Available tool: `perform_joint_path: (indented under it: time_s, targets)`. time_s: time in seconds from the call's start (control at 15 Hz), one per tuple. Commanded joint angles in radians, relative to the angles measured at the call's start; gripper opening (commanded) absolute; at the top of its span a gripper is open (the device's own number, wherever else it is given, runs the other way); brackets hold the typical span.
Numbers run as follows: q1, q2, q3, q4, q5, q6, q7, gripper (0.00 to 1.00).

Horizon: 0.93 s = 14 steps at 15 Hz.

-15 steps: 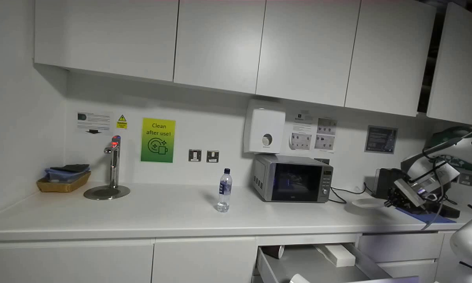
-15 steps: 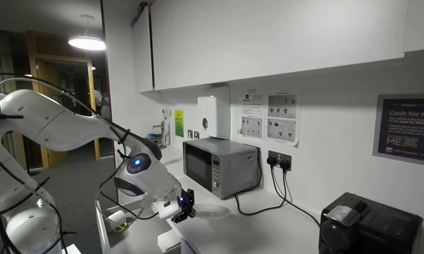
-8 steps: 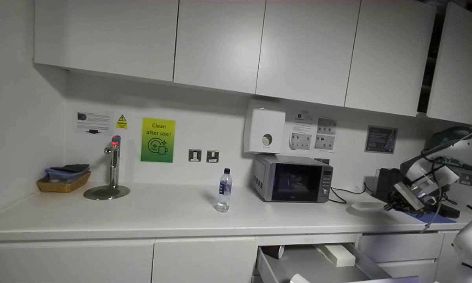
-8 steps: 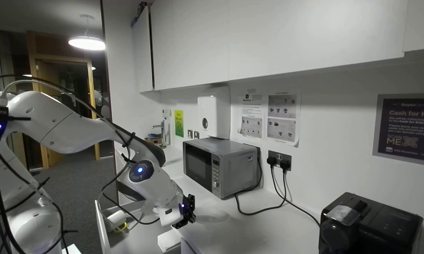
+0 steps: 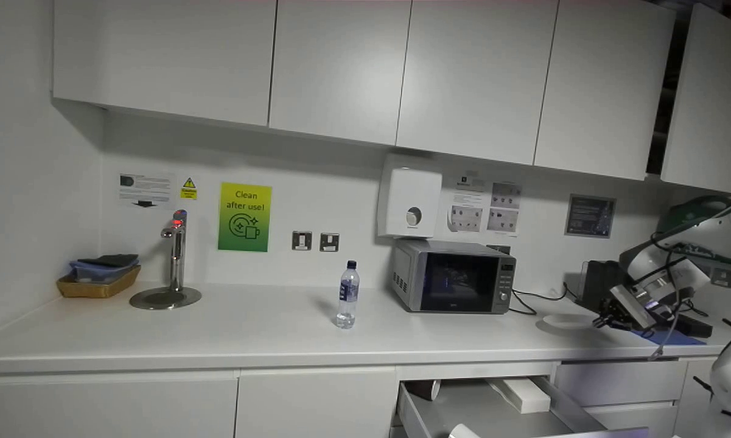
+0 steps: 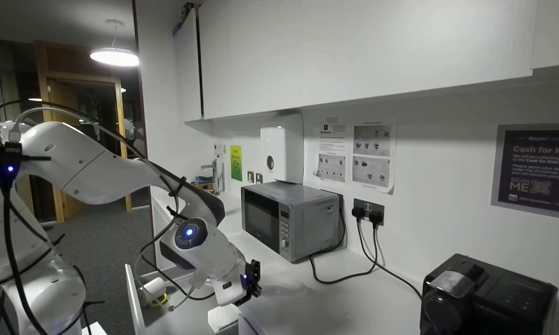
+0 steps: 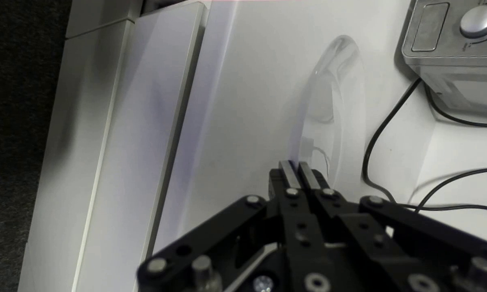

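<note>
two slim fingertips (image 7: 288,174) of the black gripper (image 7: 299,164) are pressed nearly together, and in the wrist view the rim of a pale, glossy plate (image 7: 328,117) runs in between them, pinched there. the plate reaches away from the tips, low at the white counter (image 7: 247,121); i can't tell whether its underside touches the surface. behind the gripper, the white arm (image 6: 102,181) bends down toward the counter. a black cable (image 7: 365,167) lies on the plate's far side, near the wall. in an exterior view the silver microwave (image 5: 456,277) stands left of the plate, and further left is an upright water bottle (image 5: 347,298) with a dark cap. at the left end, a chrome tap (image 5: 178,255) rises beside a tan basket (image 5: 94,288). on the near side, below the counter, a drawer (image 5: 481,409) is pulled out, with a white box (image 5: 528,396) at its right and a dark cup (image 5: 423,389) at its left. a black coffee machine (image 6: 488,298) sits near right in an exterior view.
</note>
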Motion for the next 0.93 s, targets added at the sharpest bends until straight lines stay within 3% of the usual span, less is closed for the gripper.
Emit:
perform_joint_path:
  time_s: [0.0,0.87]
  targets:
    - [0.063,0.025,-0.064,0.045,0.058,-0.023,-0.068,0.01]
    - [0.223,0.053,-0.237,0.074,0.076,-0.027,-0.131,0.01]
